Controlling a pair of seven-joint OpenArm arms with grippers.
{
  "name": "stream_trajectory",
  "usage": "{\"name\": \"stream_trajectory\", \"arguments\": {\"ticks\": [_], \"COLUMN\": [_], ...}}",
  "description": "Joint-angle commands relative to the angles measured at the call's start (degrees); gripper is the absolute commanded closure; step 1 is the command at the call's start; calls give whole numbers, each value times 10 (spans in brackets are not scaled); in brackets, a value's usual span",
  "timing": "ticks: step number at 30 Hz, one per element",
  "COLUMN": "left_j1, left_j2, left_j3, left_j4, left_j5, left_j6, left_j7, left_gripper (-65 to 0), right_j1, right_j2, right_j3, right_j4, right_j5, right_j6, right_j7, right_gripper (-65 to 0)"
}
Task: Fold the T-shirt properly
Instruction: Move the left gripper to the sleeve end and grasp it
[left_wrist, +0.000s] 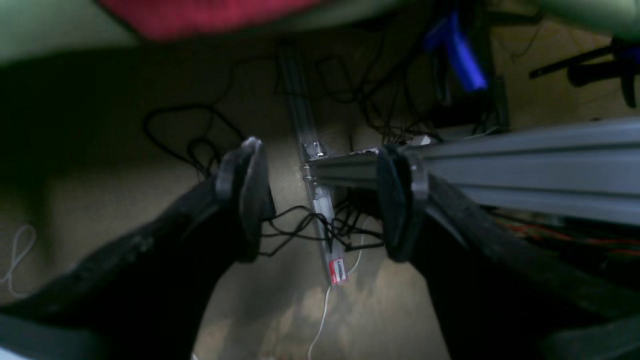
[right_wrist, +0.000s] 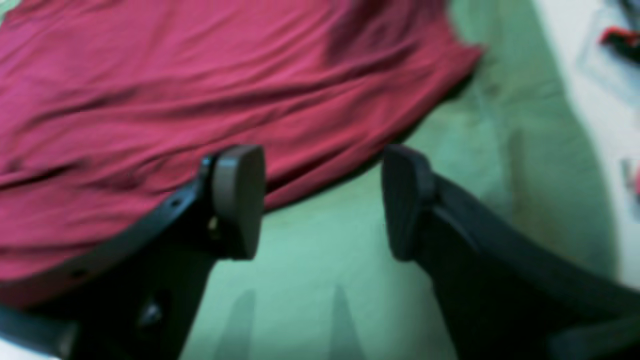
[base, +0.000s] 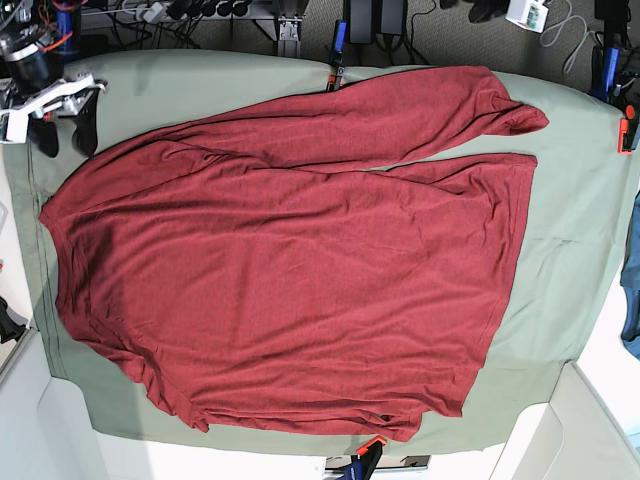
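Observation:
The dark red T-shirt (base: 290, 260) lies spread out and wrinkled on the sage-green table cloth (base: 570, 230), with one sleeve reaching to the back right. My right gripper (base: 63, 135) is at the table's back left corner. In the right wrist view it (right_wrist: 322, 200) is open and empty, high above the shirt's edge (right_wrist: 175, 75) where it meets the green cloth (right_wrist: 310, 260). My left gripper (left_wrist: 320, 200) is open and empty and hangs past the table edge over the floor. Only a strip of the shirt (left_wrist: 210, 17) shows at the top of that view.
A blue fabric scrap (base: 632, 280) hangs at the right edge. Clamps hold the cloth at the back (base: 337, 60) and front (base: 365, 455). Below the left gripper are an aluminium rail (left_wrist: 525, 165), tangled cables (left_wrist: 300, 225) and a blue clamp (left_wrist: 460, 55).

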Motion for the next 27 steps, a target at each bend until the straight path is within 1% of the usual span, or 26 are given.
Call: {"name": "stream_trajectory", "arguments": {"ticks": [1,4,9,14,16,17,22,27], "left_j1": [15,26,34,34,33,32,21,6], "left_j2": [-6,-16,-19,-21,-26,-28,-47,-86], "left_j3": [-11,-32,-69,-97,-105,-111,-135,-137], "left_j4": [11,14,14,14,14,14,14,13], "left_j5": [-14,-37,-78,-118,-132,-137,-138,-133], "left_j6": [-6,-6,-6,-6,-6,-6,-6,-6], "left_j7": [-4,-5,-1,9,8,8,7,7], "left_gripper": [-374,-374,-374,-374,-374,-374,-374,-374], "right_j1": [11,48,110,163,176,181,184,184], "right_j2": [5,5,5,5,5,4,4,4], "right_j3": [4,4,4,4,4,4,3,3], "right_j4": [-2,-45,-127,-184,-200,-205,-207,-207], "right_j5": [-1,-6,7,9,14,13,8,-2], "right_j6": [-6,-19,-18,-17,-8,-3,-3,-3], "right_j7": [12,6,3,-14,-19,-20,-22,-22], "right_gripper": [-376,-375,-376,-375,-375,-375,-375,-375]}}
